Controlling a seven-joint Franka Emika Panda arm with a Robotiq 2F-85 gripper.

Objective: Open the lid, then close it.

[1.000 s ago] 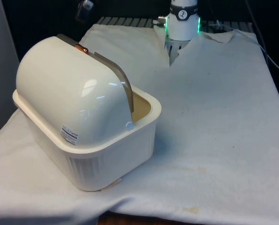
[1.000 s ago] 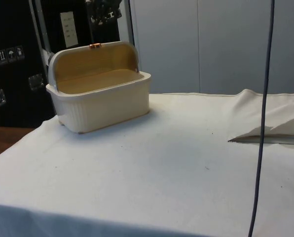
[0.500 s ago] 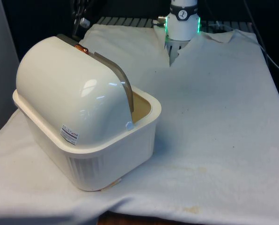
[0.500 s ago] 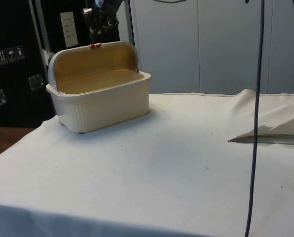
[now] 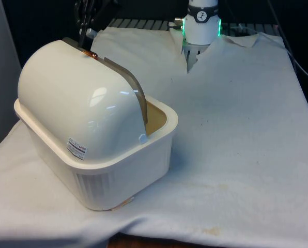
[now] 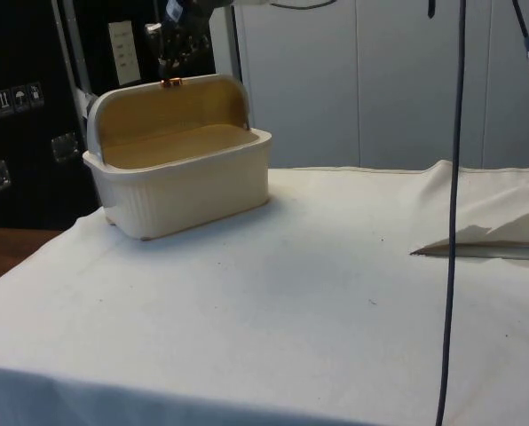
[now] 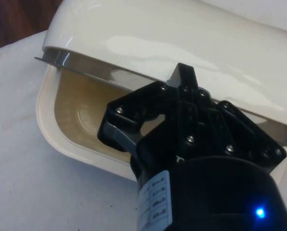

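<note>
Cream bread box (image 5: 118, 175), roll-top lid (image 5: 76, 106) rolled open, copper handle (image 6: 170, 82) on top

White cloth (image 5: 236, 113) covers the counter, wrinkled, with faint brownish stains near the lower centre of the front view. A fold of cloth (image 6: 486, 232) lifts at the right edge of the side view. Dark cable (image 6: 451, 222) hangs vertically at the right of the side view. Dark cabinets (image 6: 25, 106) with a white label (image 6: 122, 51) sit upper left; pale wall panels (image 6: 362, 80) fill the upper right.
</note>
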